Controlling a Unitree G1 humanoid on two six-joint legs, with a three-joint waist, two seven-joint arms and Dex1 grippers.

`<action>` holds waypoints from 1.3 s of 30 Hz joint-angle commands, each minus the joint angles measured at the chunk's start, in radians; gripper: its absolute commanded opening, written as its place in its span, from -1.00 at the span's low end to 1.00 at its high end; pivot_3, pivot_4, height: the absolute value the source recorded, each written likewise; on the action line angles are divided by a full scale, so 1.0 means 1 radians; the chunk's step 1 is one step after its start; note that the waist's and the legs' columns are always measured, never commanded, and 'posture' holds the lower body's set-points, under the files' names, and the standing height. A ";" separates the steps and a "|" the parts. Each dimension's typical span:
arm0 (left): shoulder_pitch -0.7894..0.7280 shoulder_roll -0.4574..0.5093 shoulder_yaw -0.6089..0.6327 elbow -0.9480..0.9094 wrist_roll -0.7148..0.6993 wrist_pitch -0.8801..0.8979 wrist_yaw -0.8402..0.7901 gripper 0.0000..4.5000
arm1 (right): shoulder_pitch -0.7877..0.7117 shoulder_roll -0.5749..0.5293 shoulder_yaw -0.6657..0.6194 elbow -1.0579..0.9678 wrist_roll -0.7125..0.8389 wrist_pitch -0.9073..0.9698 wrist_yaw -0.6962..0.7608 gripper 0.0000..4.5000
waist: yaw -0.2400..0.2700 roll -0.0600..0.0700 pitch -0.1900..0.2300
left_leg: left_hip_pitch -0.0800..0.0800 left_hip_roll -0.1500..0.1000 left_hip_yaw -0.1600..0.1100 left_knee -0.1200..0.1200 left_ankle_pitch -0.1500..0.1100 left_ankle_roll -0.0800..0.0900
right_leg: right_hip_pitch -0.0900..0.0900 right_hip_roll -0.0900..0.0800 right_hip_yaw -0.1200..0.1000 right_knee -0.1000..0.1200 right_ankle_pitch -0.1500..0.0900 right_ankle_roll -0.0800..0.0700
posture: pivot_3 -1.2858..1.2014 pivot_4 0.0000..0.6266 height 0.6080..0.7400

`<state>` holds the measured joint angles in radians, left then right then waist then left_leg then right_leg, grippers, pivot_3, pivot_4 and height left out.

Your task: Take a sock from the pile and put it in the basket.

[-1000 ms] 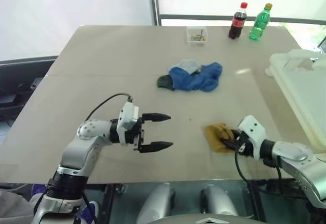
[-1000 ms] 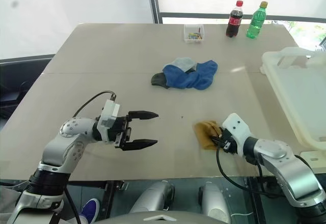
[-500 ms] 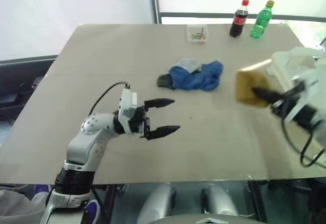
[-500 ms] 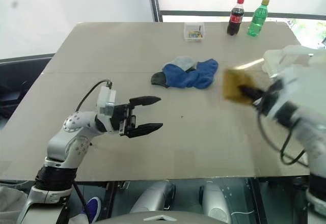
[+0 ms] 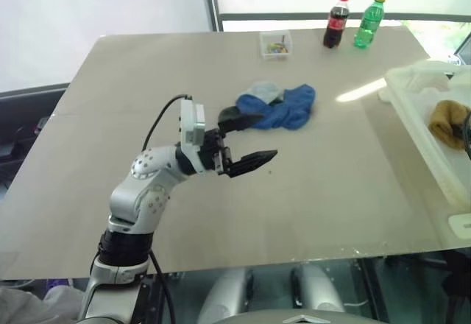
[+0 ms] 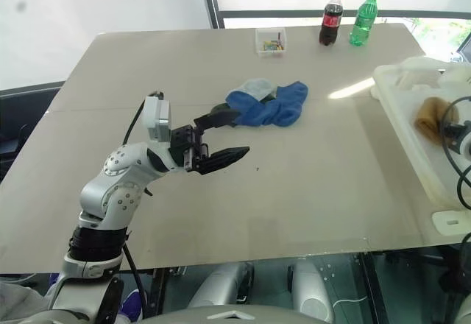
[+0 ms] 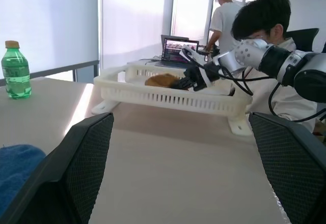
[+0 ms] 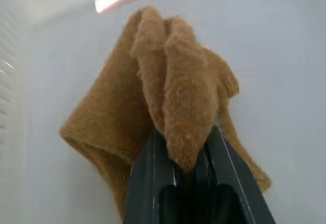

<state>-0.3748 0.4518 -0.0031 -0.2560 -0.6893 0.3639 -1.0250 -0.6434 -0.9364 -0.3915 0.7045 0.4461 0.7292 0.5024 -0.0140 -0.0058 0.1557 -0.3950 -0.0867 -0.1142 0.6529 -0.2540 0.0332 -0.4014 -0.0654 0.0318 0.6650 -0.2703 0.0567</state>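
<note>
The left tool [image 5: 250, 141] hovers over the middle of the worktop [image 5: 147, 66], its two black fingers spread wide with nothing between them, pointing toward the worktop's right edge. Just beyond its upper finger lies the pile [image 5: 276, 107]: blue socks on top, a grey one at the far side and a dark green one at the near left, partly behind that finger. The pile sits apart from the tool's tips, resting on the worktop a little past centre.

At the right edge of the worktop stands the cream-white basket [image 5: 412, 121], its slatted wall and thick rim running along that edge. Over it the right tool [image 8: 183, 155] is clamped on a mustard-yellow sock [image 8: 170, 102]; the sock's folded middle is pinched between the fingers and the rest hangs ahead of them against the basket's pale inside. From the head camera the sock [image 6: 430, 115] shows as a bunched lump within the basket's rim.

Near the far edge stand a small clear box [image 5: 276, 44], a cola bottle [image 5: 335, 20] and a green bottle [image 5: 369, 20]. Two people [image 7: 265, 25] are behind the basket.
</note>
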 commanded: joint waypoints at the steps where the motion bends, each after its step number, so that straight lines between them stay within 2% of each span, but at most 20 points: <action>1: 0.017 0.003 0.006 -0.035 0.000 -0.005 0.004 1.00 | -0.010 -0.024 0.053 0.106 -0.080 -0.071 0.049 -0.47 | 0.002 0.000 0.000 | 0.000 0.000 0.000 0.000 0.000 0.000 | 0.001 0.001 0.000 0.000 0.000 0.000 | 0.03 -0.52 1.00; 5: 0.024 -0.001 0.009 -0.019 0.013 -0.004 0.030 1.00 | -0.023 -0.043 0.036 0.071 -0.083 -0.038 0.059 0.34 | 0.002 -0.001 0.000 | 0.001 0.000 -0.001 0.001 0.000 0.000 | 0.002 0.001 0.000 -0.001 0.000 0.000 | 0.03 -0.52 1.00; 10: 0.038 0.007 0.011 -0.015 -0.007 0.085 0.097 1.00 | 0.057 -0.071 -0.101 -0.099 0.016 0.065 0.101 0.34 | 0.003 0.000 0.000 | 0.001 0.001 -0.002 0.001 0.000 0.000 | 0.002 0.001 0.002 -0.001 0.000 0.000 | 0.03 -0.52 1.00; 14: 0.033 0.023 0.016 0.006 0.016 0.144 0.151 1.00 | 0.159 -0.047 -0.268 -0.297 0.088 0.053 0.067 0.34 | 0.005 0.000 0.000 | -0.002 0.001 -0.001 0.001 -0.001 0.001 | -0.001 0.000 0.003 -0.001 0.000 0.001 | 0.03 -0.52 1.00; 17: 0.026 0.018 -0.002 0.029 0.128 0.069 0.205 1.00 | 0.192 0.002 -0.384 -0.420 0.167 0.064 0.039 0.34 | 0.004 0.000 0.000 | -0.002 0.001 -0.001 0.001 -0.001 0.001 | -0.001 0.001 0.003 0.000 0.000 0.001 | 0.03 -0.52 1.00; 20: 0.037 -0.012 0.014 0.054 0.170 -0.020 0.218 1.00 | 0.254 0.069 -0.418 -0.599 0.223 0.087 0.023 0.34 | 0.003 0.000 0.000 | -0.001 0.001 0.000 0.001 -0.001 0.001 | -0.001 0.001 0.004 0.000 0.001 0.001 | 0.03 -0.52 1.00; 23: 0.060 -0.010 0.029 0.064 0.215 -0.114 0.206 1.00 | 0.360 0.142 -0.333 -0.846 0.225 0.036 0.041 0.34 | 0.002 0.001 0.000 | -0.001 0.001 0.000 0.001 -0.001 0.001 | -0.001 0.001 0.005 0.000 0.001 0.001 | 0.03 -0.52 1.00; 27: 0.109 0.037 0.063 0.048 0.183 -0.088 0.177 1.00 | 0.537 0.205 -0.081 -1.134 0.131 -0.104 0.118 0.34 | 0.000 0.001 -0.001 | -0.002 0.002 0.001 0.000 -0.001 0.001 | -0.005 0.001 0.008 0.002 0.001 0.001 | 0.03 -0.52 1.00; 29: 0.155 0.063 0.085 0.042 0.179 -0.097 0.158 1.00 | 0.599 0.213 0.069 -1.175 0.044 -0.210 0.171 0.34 | 0.002 0.001 -0.001 | -0.002 0.002 0.001 0.000 -0.001 0.001 | -0.005 0.001 0.007 0.002 0.001 0.001 | 0.03 -0.52 1.00; 31: 0.221 0.096 0.113 0.019 0.165 -0.089 0.134 1.00 | 0.667 0.203 0.172 -1.141 -0.041 -0.315 0.230 0.57 | 0.003 0.001 -0.001 | -0.002 0.001 0.001 0.000 -0.001 0.001 | -0.005 0.001 0.007 0.002 0.001 0.001 | 0.03 -0.52 1.00; 32: 0.254 0.113 0.130 0.007 0.161 -0.092 0.123 1.00 | 0.700 0.194 0.190 -1.119 -0.061 -0.355 0.260 0.69 | 0.004 0.001 -0.001 | -0.002 0.001 0.001 0.000 -0.001 0.001 | -0.005 0.001 0.007 0.002 0.001 0.001 | 0.03 -0.52 1.00; 33: 0.284 0.130 0.147 -0.002 0.155 -0.092 0.113 1.00 | 0.728 0.185 0.197 -1.098 -0.081 -0.395 0.283 0.90 | 0.008 0.001 -0.001 | -0.002 0.001 0.001 0.000 -0.001 0.001 | -0.005 0.001 0.007 0.002 0.001 0.001 | 0.03 -0.52 1.00; 34: 0.313 0.150 0.168 -0.006 0.149 -0.094 0.100 1.00 | 0.753 0.178 0.191 -1.084 -0.094 -0.431 0.301 0.99 | 0.012 0.001 -0.001 | -0.002 0.001 0.001 0.000 -0.001 0.001 | -0.005 0.000 0.007 0.002 0.001 0.001 | 0.03 -0.52 1.00; 39: 0.408 0.209 0.254 -0.005 0.144 -0.107 0.072 1.00 | 0.825 0.180 0.123 -1.054 -0.104 -0.521 0.319 0.99 | 0.020 0.001 -0.001 | -0.001 0.002 0.001 0.000 -0.001 0.000 | -0.004 0.001 0.006 0.001 0.001 0.001 | 0.03 -0.52 1.00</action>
<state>0.0076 0.6387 0.1991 -0.2305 -0.5337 0.2765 -0.9380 0.1638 -0.7492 -0.2052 -0.3406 0.3419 0.2579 0.8151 0.0057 -0.0049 0.1550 -0.3959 -0.0849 -0.1136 0.6531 -0.2549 0.0337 -0.4054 -0.0646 0.0383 0.6664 -0.2694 0.0572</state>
